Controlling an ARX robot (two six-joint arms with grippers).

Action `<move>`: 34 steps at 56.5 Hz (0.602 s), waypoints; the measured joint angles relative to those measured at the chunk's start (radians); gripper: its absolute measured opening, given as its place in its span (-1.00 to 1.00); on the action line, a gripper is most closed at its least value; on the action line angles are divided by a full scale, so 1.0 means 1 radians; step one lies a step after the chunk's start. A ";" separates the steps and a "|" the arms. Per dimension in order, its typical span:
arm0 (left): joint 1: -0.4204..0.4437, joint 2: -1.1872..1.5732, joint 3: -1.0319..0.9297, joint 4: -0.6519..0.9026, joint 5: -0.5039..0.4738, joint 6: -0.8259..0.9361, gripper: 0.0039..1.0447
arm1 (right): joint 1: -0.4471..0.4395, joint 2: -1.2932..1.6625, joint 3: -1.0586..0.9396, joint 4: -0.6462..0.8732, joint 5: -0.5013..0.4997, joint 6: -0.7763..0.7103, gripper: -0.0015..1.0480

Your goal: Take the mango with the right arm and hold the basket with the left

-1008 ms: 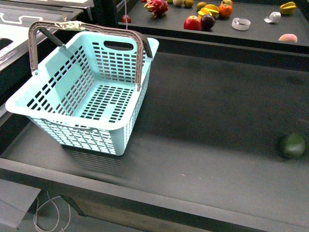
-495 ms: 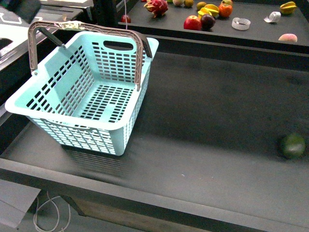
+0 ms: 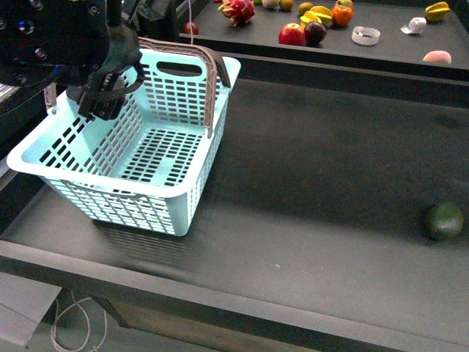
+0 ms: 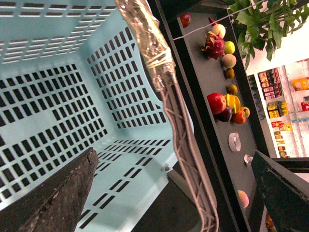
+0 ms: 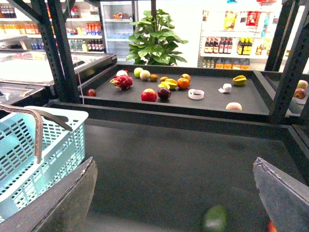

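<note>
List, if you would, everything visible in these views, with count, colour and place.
basket: one, light turquoise with grey-brown handles, left on the dark belt
round fruit: one, dark green, belt's far right
dragon fruit: one, pink-red, back shelf, left
apple: one, red, back shelf
dark fruit: one, purple-black, beside the apple
orange fruit: one, orange, behind the dark fruit
tape roll: one, whitish, shelf middle
star fruit: one, yellow, shelf's right end
peach-like fruit: one, pinkish, shelf's right front
plant: one, green, behind the shelf
left gripper: one, black, open, over the basket's left side
right gripper: one, open, above the belt
</note>
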 joint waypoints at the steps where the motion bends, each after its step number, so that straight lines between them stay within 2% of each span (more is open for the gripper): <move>1: 0.000 0.011 0.019 -0.008 0.000 -0.006 0.85 | 0.000 0.000 0.000 0.000 0.000 0.000 0.84; 23: 0.029 0.291 0.462 -0.186 0.053 -0.040 0.85 | 0.000 0.000 0.000 0.000 0.000 0.000 0.84; 34: 0.042 0.352 0.565 -0.225 0.072 -0.040 0.85 | 0.000 0.000 0.000 0.000 0.000 0.000 0.84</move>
